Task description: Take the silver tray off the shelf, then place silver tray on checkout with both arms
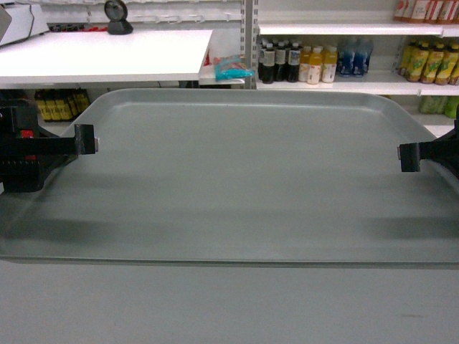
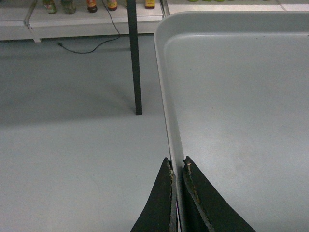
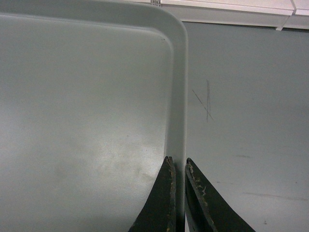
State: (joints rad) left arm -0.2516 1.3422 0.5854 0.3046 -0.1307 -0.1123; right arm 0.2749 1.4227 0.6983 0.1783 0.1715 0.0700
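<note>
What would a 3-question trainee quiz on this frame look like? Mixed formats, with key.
1. True or false: the silver tray is resting on the checkout.
2. Multiple choice: where does the left tool grip the tray? A) on the side rim B) flat on the tray floor C) on a far corner
3. Short answer: what stands on the checkout's far edge in the head view?

Key:
1. False. Both wrist views show floor beneath the tray, and the checkout sits behind it.
2. A. The left tool pinches the side rim, as the right tool does on its side.
3. A black round device.
</note>
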